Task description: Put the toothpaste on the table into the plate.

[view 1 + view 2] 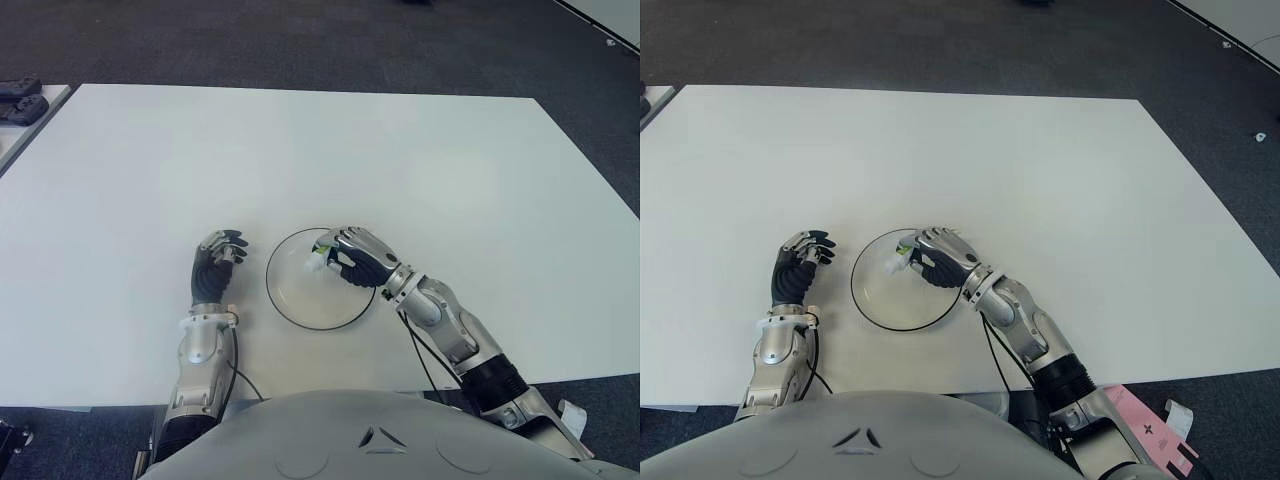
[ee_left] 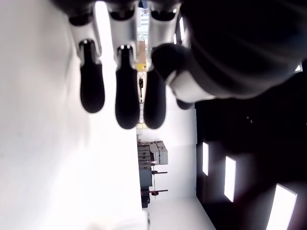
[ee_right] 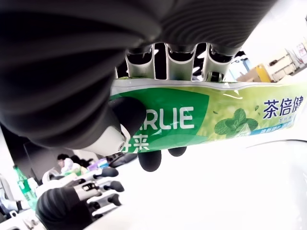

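Observation:
A green and white toothpaste tube (image 3: 216,120) is gripped in my right hand (image 1: 345,258), whose fingers are curled around it. The hand hovers over the right part of a round clear plate with a dark rim (image 1: 272,290) near the table's front edge. Only the tube's white end (image 1: 317,264) pokes out of the fist in the eye views, pointing toward the plate's middle. My left hand (image 1: 215,262) shows just left of the plate, fingers loosely bent and holding nothing.
The white table (image 1: 330,160) stretches wide behind the plate. Dark objects (image 1: 18,100) sit on a second surface at the far left. Dark carpet surrounds the table.

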`<move>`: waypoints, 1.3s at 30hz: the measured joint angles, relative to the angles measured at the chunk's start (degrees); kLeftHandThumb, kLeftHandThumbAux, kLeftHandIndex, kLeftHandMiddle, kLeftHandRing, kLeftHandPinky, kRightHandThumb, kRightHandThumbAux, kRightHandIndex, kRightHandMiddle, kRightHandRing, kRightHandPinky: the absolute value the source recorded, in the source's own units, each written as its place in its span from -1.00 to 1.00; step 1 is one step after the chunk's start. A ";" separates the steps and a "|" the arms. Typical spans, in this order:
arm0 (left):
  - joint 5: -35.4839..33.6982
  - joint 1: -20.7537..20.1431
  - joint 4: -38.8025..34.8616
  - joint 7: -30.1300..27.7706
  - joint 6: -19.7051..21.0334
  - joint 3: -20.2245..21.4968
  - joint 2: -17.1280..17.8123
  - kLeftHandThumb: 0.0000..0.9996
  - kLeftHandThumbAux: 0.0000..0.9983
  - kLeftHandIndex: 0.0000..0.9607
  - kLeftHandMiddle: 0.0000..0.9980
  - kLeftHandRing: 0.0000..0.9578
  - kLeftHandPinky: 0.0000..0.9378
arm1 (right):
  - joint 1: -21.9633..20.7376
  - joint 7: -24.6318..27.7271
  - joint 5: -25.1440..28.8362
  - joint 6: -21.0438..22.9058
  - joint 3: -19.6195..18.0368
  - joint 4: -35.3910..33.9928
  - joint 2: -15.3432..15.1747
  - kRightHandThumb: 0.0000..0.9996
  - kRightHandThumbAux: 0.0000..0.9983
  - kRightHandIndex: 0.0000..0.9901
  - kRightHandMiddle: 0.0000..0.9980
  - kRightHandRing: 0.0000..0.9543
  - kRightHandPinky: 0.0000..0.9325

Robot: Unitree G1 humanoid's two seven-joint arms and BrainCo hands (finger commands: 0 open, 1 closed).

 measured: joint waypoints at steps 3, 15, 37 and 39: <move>0.00 -0.03 0.15 0.00 -0.19 0.02 0.00 0.67 0.36 -0.16 -0.02 0.14 0.13 | -0.05 -0.24 -0.27 -0.15 0.42 0.60 -0.08 0.71 0.36 -0.19 0.12 0.84 0.90; 0.02 -0.14 1.03 0.01 -1.91 0.04 0.00 0.67 0.36 -0.17 -0.01 0.15 0.13 | 0.76 -0.91 -3.26 -0.39 2.15 1.26 -0.86 0.70 0.36 -0.19 0.12 0.85 0.91; 0.54 0.11 0.83 0.08 -1.35 0.05 -0.03 0.67 0.36 -0.15 -0.03 0.14 0.13 | 2.07 -0.87 -3.00 -0.38 2.94 1.12 -2.04 0.58 0.38 -0.15 -0.08 0.29 0.38; 0.52 0.14 0.70 0.08 -1.14 0.05 -0.08 0.67 0.36 -0.15 -0.03 0.14 0.13 | 2.09 -0.35 -2.85 -0.38 2.89 0.97 -2.27 0.51 0.39 -0.14 -0.20 0.07 0.21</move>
